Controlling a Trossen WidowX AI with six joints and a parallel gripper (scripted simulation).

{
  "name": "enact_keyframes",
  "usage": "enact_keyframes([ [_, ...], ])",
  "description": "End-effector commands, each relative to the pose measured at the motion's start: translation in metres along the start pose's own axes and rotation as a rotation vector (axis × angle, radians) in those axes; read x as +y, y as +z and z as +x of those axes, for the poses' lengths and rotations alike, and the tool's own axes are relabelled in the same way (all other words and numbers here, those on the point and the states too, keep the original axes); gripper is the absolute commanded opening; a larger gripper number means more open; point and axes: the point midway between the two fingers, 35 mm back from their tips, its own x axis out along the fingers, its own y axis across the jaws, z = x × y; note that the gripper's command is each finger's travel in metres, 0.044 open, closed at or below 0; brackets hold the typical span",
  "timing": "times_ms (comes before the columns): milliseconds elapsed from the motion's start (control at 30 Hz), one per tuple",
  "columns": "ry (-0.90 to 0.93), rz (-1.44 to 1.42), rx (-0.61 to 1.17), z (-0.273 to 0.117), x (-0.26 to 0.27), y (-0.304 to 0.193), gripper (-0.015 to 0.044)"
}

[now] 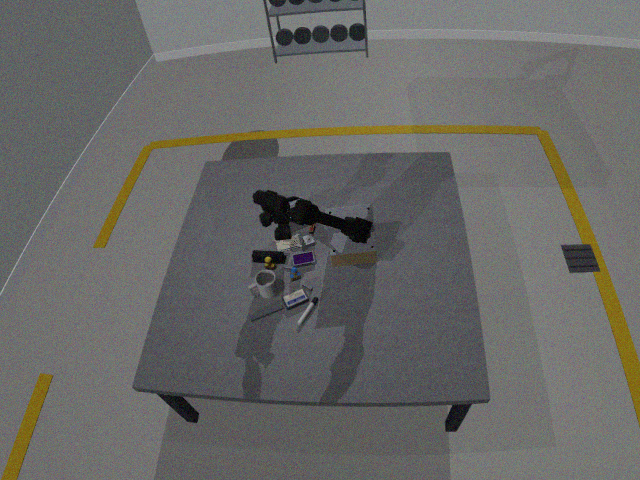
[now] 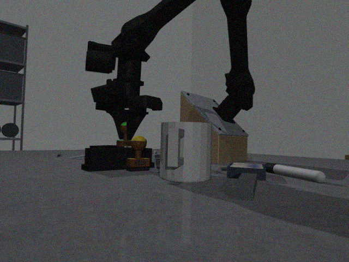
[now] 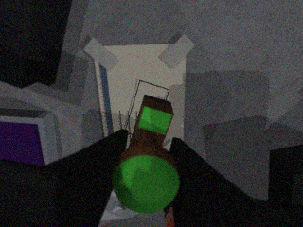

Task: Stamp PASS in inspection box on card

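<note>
My gripper [image 2: 128, 137] [image 3: 149, 140] is shut on the green-topped stamp [image 2: 123, 130] [image 3: 146, 183], which has a brown body and a green label. It points down over the card [image 3: 142, 61] [image 1: 281, 245]. The card is cream, taped at its far corners. The inspection box [image 3: 153, 84] is a thin outline on it; its far end shows beyond the stamp and its near part is covered. In the exterior view the stamp's base is about level with the black block's top; the gap to the card is hidden. The purple ink pad [image 1: 303, 258] [image 3: 19, 142] lies left in the wrist view.
A black block [image 1: 261, 256] [image 2: 104, 158] and a yellow-knobbed stamp [image 2: 138, 163] stand near the card. A red-topped stamp [image 1: 311, 228], a blue stamp [image 1: 295, 273], a white mug [image 1: 266, 285] [image 2: 194, 152], a small blue-white box [image 1: 295, 298] and a marker [image 1: 306, 315] [image 2: 298, 172] are around.
</note>
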Motion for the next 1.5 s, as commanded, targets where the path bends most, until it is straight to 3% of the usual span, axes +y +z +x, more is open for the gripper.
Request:
enact_keyframes([
  [0,0.005,0.005,0.003,0.005,0.001,-0.002,0.0],
  [1467,0.008,0.005,-0.001,0.028,0.003,-0.003,0.0],
])
